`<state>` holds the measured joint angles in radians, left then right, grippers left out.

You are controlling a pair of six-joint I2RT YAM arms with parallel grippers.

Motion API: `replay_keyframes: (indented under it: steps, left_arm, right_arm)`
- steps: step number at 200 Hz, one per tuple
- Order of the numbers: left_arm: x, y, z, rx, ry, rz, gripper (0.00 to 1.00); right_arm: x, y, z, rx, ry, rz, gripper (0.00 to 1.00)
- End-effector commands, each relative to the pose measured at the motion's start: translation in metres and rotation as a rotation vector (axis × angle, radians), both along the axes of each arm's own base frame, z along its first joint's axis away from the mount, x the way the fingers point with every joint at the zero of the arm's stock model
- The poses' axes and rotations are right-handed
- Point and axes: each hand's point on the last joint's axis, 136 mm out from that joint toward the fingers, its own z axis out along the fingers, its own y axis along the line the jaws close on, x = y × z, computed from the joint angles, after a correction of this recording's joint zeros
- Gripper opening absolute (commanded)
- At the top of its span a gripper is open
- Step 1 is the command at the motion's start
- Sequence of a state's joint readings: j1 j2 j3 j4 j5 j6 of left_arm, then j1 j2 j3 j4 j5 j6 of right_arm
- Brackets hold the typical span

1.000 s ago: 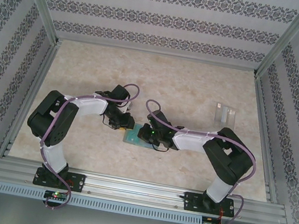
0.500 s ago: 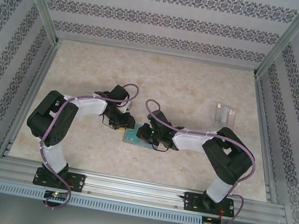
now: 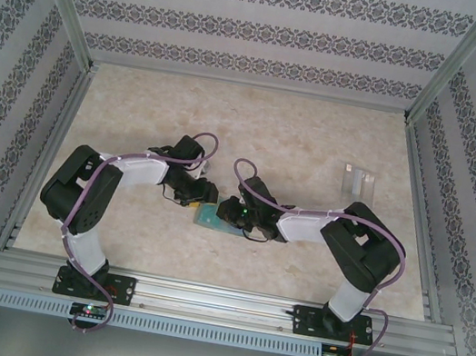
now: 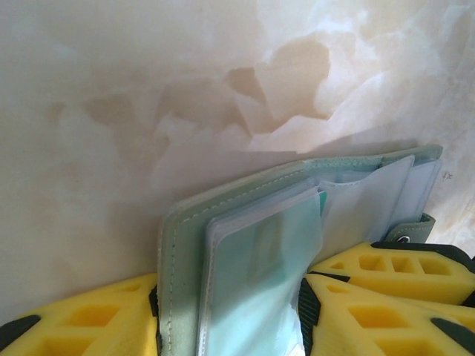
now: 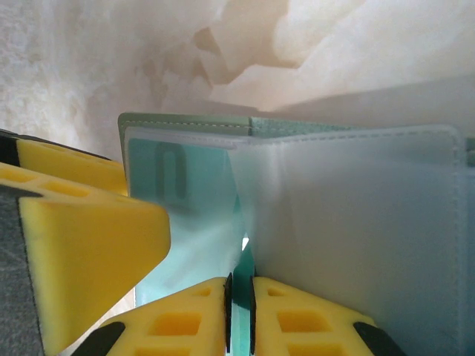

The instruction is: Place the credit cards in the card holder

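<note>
Card holder (image 3: 210, 217): small sage-green folding case with a stitched edge (image 4: 178, 245), at table centre toward the near side. It is open, and its clear plastic sleeves (image 5: 356, 222) are fanned apart, teal-tinted inside. A snap tab (image 4: 415, 230) sticks out at one end. Credit cards (image 3: 359, 180): a few pale grey-white rectangles lying flat and close together near the right wall, well apart from the holder. Exact count unclear.

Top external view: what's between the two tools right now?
The open card holder sits between the left tool and the right tool, gripped by both; the top view shows it.
</note>
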<state>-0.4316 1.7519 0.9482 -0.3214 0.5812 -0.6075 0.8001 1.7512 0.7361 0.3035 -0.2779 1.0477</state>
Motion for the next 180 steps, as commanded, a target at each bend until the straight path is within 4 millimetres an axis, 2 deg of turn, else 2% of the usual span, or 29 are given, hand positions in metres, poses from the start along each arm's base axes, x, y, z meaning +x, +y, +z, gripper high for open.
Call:
replay_keyframes:
  steps: [1,18,50,80,113,135,150,180]
  left_arm:
    - [-0.008,-0.024,0.014,-0.134,0.014,-0.051,0.49]
    - [-0.008,-0.019,0.015,-0.111,0.012,-0.042,0.49]
    - [-0.007,-0.002,0.015,-0.02,-0.027,-0.03,0.46]
    - [-0.006,-0.006,0.014,-0.035,-0.017,-0.037,0.41]
    - [-0.004,-0.009,0.016,-0.046,-0.013,-0.049,0.38]
    - [-0.003,-0.009,0.02,-0.046,-0.029,-0.052,0.34]
    - [-0.003,-0.008,0.019,-0.041,-0.022,-0.054,0.28]
    - [-0.006,-0.006,0.019,-0.03,-0.019,-0.052,0.2]
  right_arm:
    - [0.009,0.021,0.027,0.118,-0.081,0.042,0.18]
    - [0.008,0.005,0.023,0.07,-0.073,-0.008,0.18]
    - [0.0,-0.024,0.028,-0.019,-0.114,-0.033,0.24]
    - [-0.008,-0.047,0.039,-0.052,-0.143,-0.048,0.29]
    - [-0.008,-0.091,0.042,-0.261,-0.191,-0.067,0.32]
    - [-0.006,-0.103,0.045,-0.45,-0.224,0.007,0.37]
    - [-0.004,-0.106,0.042,-0.544,-0.243,0.055,0.4]
    - [0.001,-0.102,0.034,-0.631,-0.256,0.167,0.43]
